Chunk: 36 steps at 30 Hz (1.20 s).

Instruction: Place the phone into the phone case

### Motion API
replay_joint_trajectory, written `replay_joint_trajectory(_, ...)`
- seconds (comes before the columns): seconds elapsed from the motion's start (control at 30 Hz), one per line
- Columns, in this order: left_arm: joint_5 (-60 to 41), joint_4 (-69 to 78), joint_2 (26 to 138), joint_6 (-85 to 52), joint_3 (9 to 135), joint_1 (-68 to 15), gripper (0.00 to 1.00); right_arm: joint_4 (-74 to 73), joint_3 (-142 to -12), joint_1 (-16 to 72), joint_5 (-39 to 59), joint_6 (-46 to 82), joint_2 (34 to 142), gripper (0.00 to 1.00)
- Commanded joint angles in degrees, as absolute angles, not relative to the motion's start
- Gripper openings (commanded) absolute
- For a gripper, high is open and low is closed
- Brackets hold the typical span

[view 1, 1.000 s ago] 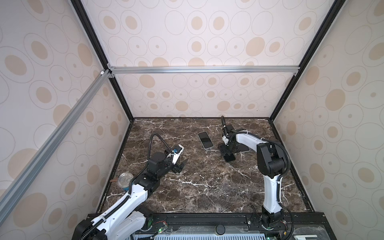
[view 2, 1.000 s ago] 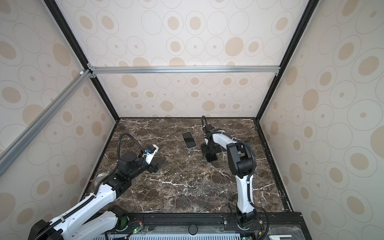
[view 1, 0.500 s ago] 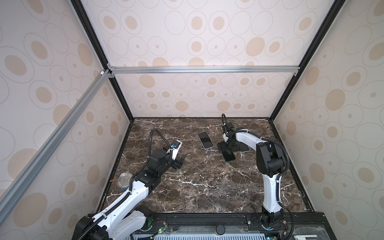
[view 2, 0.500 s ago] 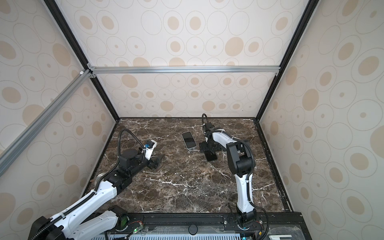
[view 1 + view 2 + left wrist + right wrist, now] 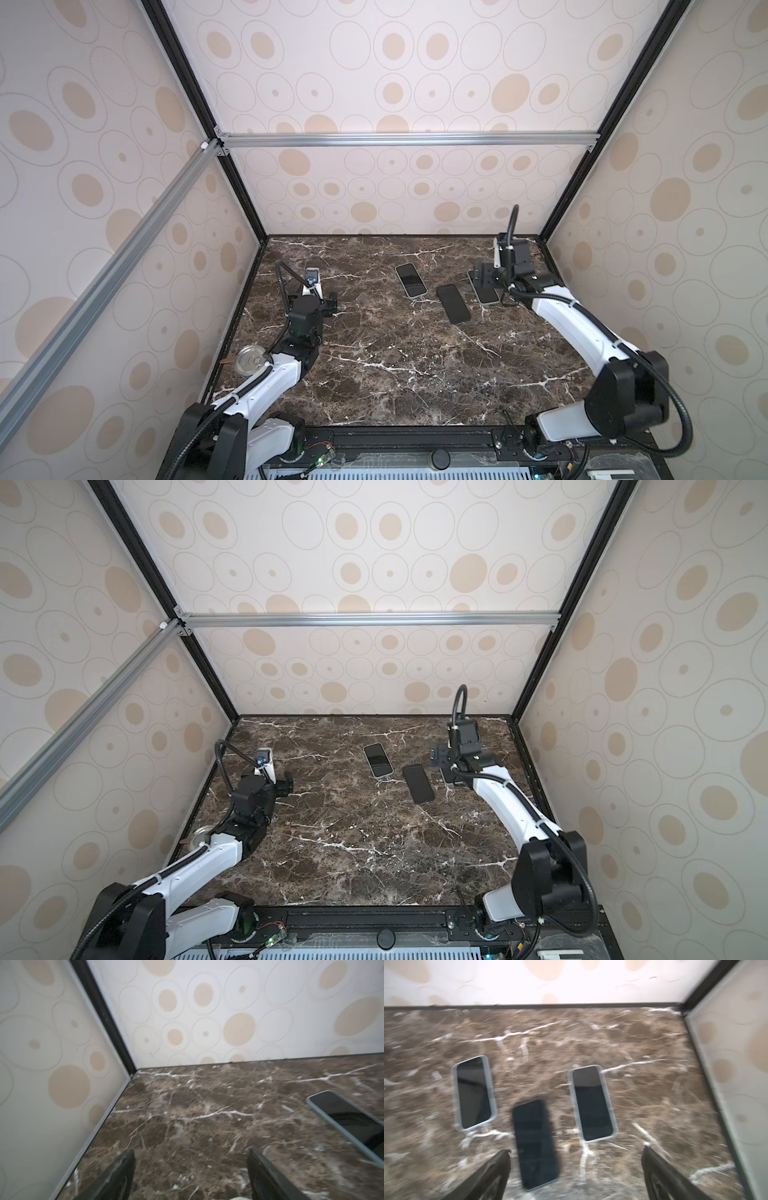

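looks finished, with the black phone (image 5: 534, 1144) lying flat in its dark case on the marble table (image 5: 395, 374) between a pale-rimmed phone case (image 5: 473, 1093) and a second pale-rimmed case (image 5: 592, 1103), touching neither, and with left gripper (image 5: 190, 1153) and right gripper (image 5: 576, 1150) both spread wide and empty, leaving nothing but moving the arms back.

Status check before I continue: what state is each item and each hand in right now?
Left hand: open, holding nothing.
Right hand: open, holding nothing.
Black phone: lying flat, in its dark case, not gripped.
Left case: lying flat, dark inside; contents unclear.
Right case: lying flat, dark inside; contents unclear.
Can: upright beside the left arm.
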<state>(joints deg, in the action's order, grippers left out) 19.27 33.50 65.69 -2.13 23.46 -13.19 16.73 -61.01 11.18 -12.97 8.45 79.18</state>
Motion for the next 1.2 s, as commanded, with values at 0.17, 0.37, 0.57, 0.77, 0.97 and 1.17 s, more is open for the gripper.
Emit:
replay_joint_trajectory(0.17,11.7,54.3,75.8,2.5,20.0,-6.5,0.81,-6.7,-39.9,4.9,-10.1,-0.3,72.2,1.00)
replay_joint_trajectory(0.37,8.6,59.8,80.7,1.1,17.1,-3.5,0.81,-19.9,-30.6,4.8,-4.5,-2.9,73.4,1.00)
replay_joint_trajectory(0.57,1.0,63.7,83.2,-2.3,16.6,0.9,0.83,-37.9,-23.0,4.7,0.7,-7.2,78.5,0.99)
replay_joint_trajectory(0.77,-8.9,73.2,86.9,-3.5,13.8,4.0,0.82,-45.5,-21.1,2.8,9.6,-6.9,82.5,0.99)
replay_joint_trajectory(0.97,-8.5,88.6,91.3,-3.4,7.8,3.8,0.94,-54.6,-19.6,1.2,6.8,-3.4,88.0,0.98)
replay_joint_trajectory(1.17,0.7,80.2,90.4,-3.9,11.4,1.9,1.00,-47.3,-23.4,1.0,-2.6,0.5,88.3,1.00)
